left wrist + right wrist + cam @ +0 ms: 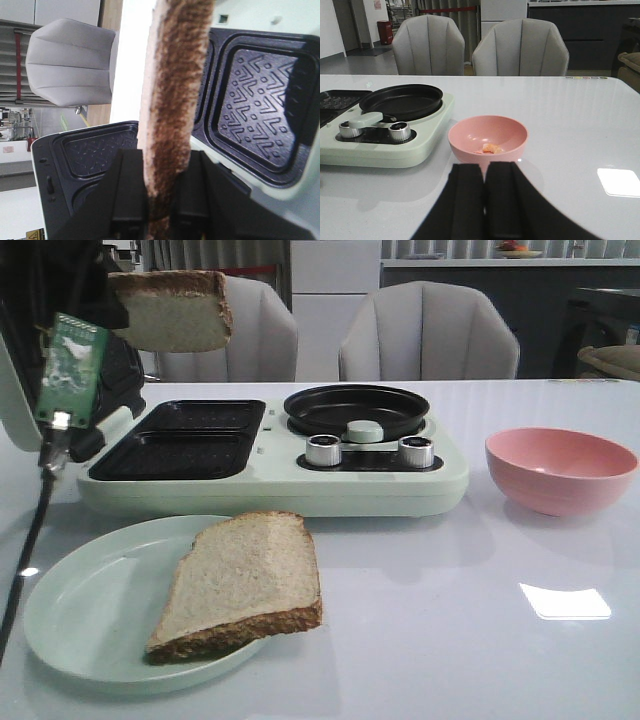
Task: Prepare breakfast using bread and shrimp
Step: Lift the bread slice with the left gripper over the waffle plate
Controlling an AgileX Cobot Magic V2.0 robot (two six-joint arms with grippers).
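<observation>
One slice of bread (173,310) hangs in the air at the upper left, above the black grill plates (185,440) of the pale green breakfast maker (270,480). My left gripper (167,172) is shut on this slice (172,95), seen edge-on with its brown crust. A second bread slice (245,580) lies on the pale green plate (80,610) at the front left. A small pink-orange shrimp (490,148) rests in the pink bowl (487,136). My right gripper (485,172) is nearly shut, just short of the bowl.
The breakfast maker's open lid (75,170) shows in the left wrist view. A round black pan (356,410) and two silver knobs (324,450) sit on its right half. The pink bowl (560,468) stands at the right. Two grey chairs (430,332) are behind the table.
</observation>
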